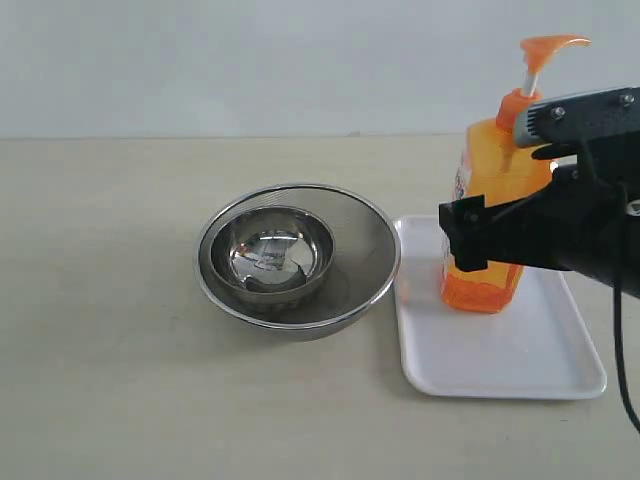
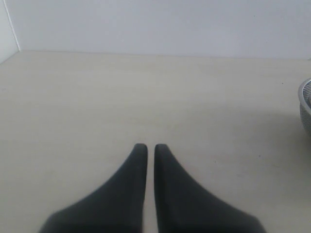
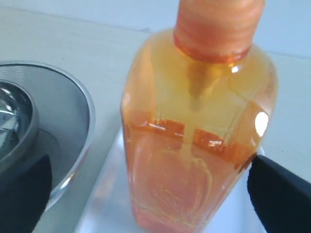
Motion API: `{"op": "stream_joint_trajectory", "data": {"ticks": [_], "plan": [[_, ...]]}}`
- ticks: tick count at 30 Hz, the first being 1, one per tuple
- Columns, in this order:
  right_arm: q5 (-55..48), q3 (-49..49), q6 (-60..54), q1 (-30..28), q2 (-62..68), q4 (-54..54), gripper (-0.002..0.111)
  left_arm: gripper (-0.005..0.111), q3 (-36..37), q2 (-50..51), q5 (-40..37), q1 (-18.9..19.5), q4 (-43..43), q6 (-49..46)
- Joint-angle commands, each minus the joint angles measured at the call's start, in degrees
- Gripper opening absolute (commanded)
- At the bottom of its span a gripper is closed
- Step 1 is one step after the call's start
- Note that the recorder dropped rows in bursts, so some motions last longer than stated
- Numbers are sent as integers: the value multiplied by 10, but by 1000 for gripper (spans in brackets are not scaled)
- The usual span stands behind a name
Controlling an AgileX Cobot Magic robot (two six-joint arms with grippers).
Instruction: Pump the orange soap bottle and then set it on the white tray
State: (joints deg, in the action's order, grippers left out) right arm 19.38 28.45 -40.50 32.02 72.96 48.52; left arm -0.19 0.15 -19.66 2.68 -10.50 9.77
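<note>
On the table [image 1: 100,400], the tray [image 1: 500,375] lies just beside nested steel bowls [image 1: 375,270]. The bottle [image 1: 490,180] stands upright on the tray, at the end nearer the bowls. The right gripper [image 3: 150,199] is spread wide around it, released. The left gripper [image 2: 146,148] is clenched on nothing. Placement is judged done. The right gripper should be drawn straight back, level, so that no finger clips the bottle.
</note>
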Motion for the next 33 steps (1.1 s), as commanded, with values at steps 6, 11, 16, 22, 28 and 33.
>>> {"op": "stream_joint_trajectory", "data": {"ticks": [6, 11, 16, 22, 28, 33], "plan": [[-74, 2, -115, -1, -102, 124, 104, 5, 2, -2, 1, 1, 2, -1], [-94, 2, -274, -1, -131, 285, 104, 5, 2, -2, 1, 1, 2, -1], [-79, 2, -442, -1, -138, 458, 104, 5, 2, -2, 1, 1, 2, -1], [-79, -47, -523, -1, -138, 514, 104, 5, 2, -2, 1, 1, 2, -1], [-95, -73, -486, -1, -138, 514, 104, 5, 2, -2, 1, 1, 2, -1], [-158, -83, -469, 0, -138, 514, 104, 5, 2, -2, 1, 1, 2, -1]]}}
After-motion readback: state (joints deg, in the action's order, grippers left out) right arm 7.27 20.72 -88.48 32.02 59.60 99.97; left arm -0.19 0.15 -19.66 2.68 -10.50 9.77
